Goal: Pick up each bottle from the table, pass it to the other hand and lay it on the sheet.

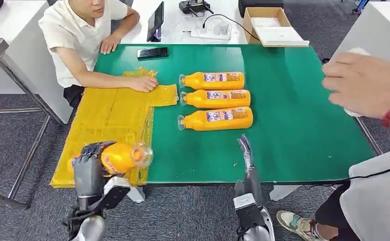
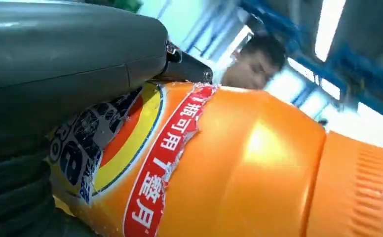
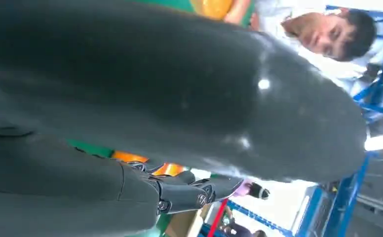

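- green table (image 1: 293, 130) stands on grey carpet, with a yellow sheet (image 1: 110, 118) draped over its left edge and near left corner.
- left hand (image 1: 90, 165) grips an orange bottle (image 1: 120, 156) above the sheet's near edge, cap end toward the table's middle; in the left wrist view the bottle (image 2: 239, 163) lies against the hand (image 2: 56, 74), its red-and-yellow label showing.
- right hand (image 1: 246, 153) is raised at the table's near edge, fingers straight and close together, holding nothing; in the right wrist view the hand (image 3: 179, 89) is a dark blur.
- three orange bottles (image 1: 214, 99) lie side by side in the middle of the table, caps toward the sheet.
- a seated person's hand (image 1: 143, 83) rests on the sheet's far part.
- a black phone (image 1: 153, 52) lies near the far edge.
- another person's hand (image 1: 364, 83) hangs over the right edge.
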